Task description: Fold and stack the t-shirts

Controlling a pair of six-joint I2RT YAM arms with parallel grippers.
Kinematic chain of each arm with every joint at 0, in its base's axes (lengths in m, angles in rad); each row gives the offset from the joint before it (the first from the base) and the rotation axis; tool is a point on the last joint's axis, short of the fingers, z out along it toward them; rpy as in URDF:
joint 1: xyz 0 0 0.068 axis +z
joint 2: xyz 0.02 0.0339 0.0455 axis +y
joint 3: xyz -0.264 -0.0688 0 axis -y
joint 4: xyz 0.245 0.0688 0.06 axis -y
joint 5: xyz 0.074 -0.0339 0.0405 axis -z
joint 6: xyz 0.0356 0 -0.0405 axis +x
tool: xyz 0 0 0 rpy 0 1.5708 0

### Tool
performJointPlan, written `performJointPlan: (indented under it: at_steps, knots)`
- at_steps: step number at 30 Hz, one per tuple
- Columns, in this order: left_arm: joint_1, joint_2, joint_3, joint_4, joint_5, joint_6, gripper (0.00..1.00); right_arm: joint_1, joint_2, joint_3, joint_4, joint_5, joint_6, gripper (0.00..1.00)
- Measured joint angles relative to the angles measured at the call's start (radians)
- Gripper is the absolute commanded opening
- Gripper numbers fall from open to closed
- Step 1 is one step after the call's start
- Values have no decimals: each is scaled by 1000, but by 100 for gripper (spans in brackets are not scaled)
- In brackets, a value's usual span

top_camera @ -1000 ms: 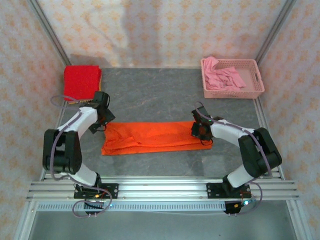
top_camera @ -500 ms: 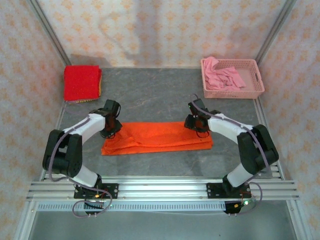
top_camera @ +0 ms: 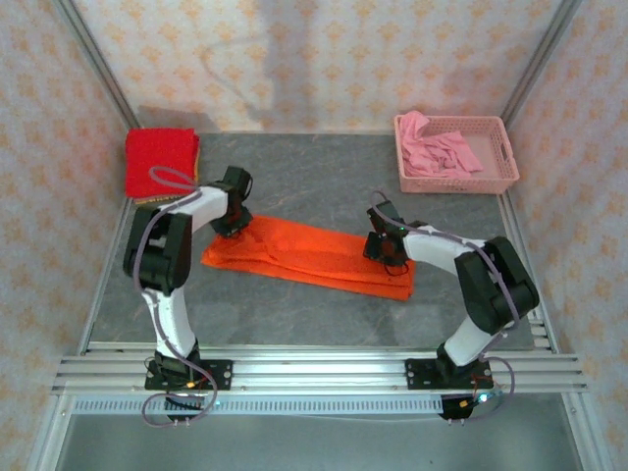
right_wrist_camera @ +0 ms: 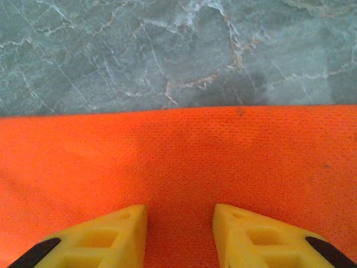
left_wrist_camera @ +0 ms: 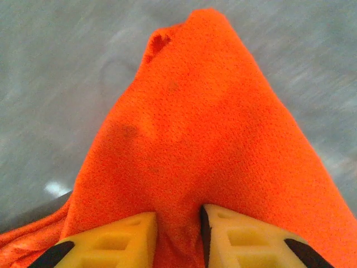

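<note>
The orange t-shirt [top_camera: 314, 257] lies folded in a long strip across the middle of the table, slanting from back left to front right. My left gripper [top_camera: 235, 224] is at its back-left end, shut on a pinched ridge of the orange cloth [left_wrist_camera: 189, 123], which bunches up between the yellow fingers [left_wrist_camera: 120, 237]. My right gripper [top_camera: 385, 247] stands on the strip near its right end. In the right wrist view its jaws [right_wrist_camera: 179, 215] stand apart over flat orange cloth [right_wrist_camera: 178, 156], open, with no fold pinched. The red t-shirt [top_camera: 162, 162] sits folded in the back-left corner.
A pink lattice basket [top_camera: 502, 167] with crumpled pink cloth [top_camera: 442, 149] stands at the back right. Patterned walls close in the table at the back and both sides. Bare grey marble tabletop [top_camera: 314, 191] lies behind the orange strip and in front of it.
My left gripper went from open to shut on the orange shirt's left end and carried it toward the back, slanting the strip. My right gripper shifted slightly back and left.
</note>
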Motion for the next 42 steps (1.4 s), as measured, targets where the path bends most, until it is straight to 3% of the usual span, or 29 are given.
performJointPlan:
  at_steps: [10,14,23,29,33,37,42]
  knots:
    - [0,339,548,-167,-7,60,31,71,-81,-91,37,-30,39,38]
    - [0,483,808,-262,3,78,32,168,-80,-92,51,-31,82,38]
    - [6,687,1191,-385,21,79,35,425,40,22,89,-24,172,38]
    - [6,687,1206,-412,46,89,46,465,76,70,95,-23,170,40]
    - [6,608,1118,-414,56,114,69,464,72,96,64,7,122,47]
    - [6,412,972,-399,51,137,86,452,55,154,56,47,62,53]
    - [6,61,736,-322,27,156,89,376,68,271,77,54,7,59]
